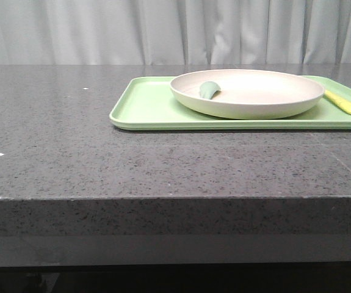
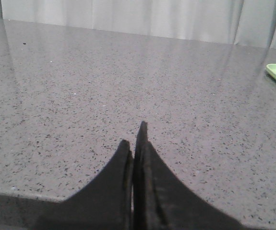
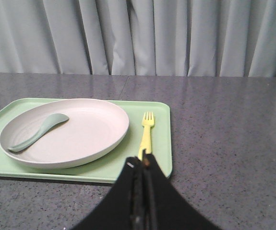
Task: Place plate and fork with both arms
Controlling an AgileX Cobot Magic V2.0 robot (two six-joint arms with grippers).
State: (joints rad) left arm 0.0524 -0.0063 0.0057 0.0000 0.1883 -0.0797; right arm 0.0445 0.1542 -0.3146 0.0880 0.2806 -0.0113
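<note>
1. One fork (image 3: pixel 147 135) lies flat on the green tray (image 3: pixel 104 168), straight ahead of the right gripper (image 3: pixel 141 162); its long axis runs directly away from that gripper, tines at the far end toward the curtain (image 3: pixel 138 36), handle end just past the fingertips.
2. The right gripper's fingers are pressed together, holding nothing, and hover at the tray's near rim.
3. The plate (image 3: pixel 75 139) sits on the same tray, ahead of the right gripper and off to the side away from the fork, close to the fork but not touching it.
4. A grey-green spoon (image 3: pixel 37 132) rests inside the plate, bowl pointing away from the gripper and handle toward the plate's near rim.
5. The tray holds the plate and fork; in the front view its right end runs out of frame.
6. The left gripper (image 2: pixel 137 136) is also pressed shut and empty, low over the bare speckled grey table (image 2: pixel 104 86), with only a corner of the tray visible well off to its side.
7. Open tabletop stretches ahead of the left gripper to the curtain, and between the tray and the table's front edge.
</note>
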